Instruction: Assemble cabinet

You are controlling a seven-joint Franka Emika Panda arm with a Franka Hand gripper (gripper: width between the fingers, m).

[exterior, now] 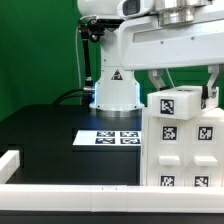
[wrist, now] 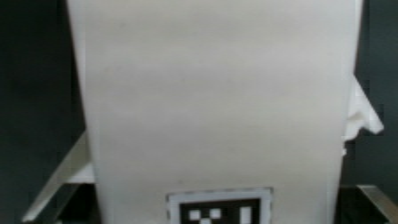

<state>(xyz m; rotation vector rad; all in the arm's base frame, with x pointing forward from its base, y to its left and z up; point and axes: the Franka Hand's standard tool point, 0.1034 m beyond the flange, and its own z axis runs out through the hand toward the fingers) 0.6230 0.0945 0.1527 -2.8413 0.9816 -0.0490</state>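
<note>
Look to the lower right of the exterior view: the cabinet (exterior: 182, 142) stands there, a tall white case studded with black-and-white tags, its right side cut off by the frame edge and its base hidden behind a white rail. The white arm (exterior: 160, 45) reaches in from the top of the frame, and its head is cropped too. The gripper (exterior: 186, 84) hangs directly above the cabinet's top, two light grey fingers (exterior: 159, 79) flanking it, but you cannot tell whether they press the case or stand clear.

The marker board (exterior: 112, 138) lies flat on the black table (exterior: 40, 135), just left of the cabinet.

In the wrist view, the cabinet (wrist: 205, 100) fills nearly everything, blurred; one tag (wrist: 221, 212) is cut off at the bottom edge.
</note>
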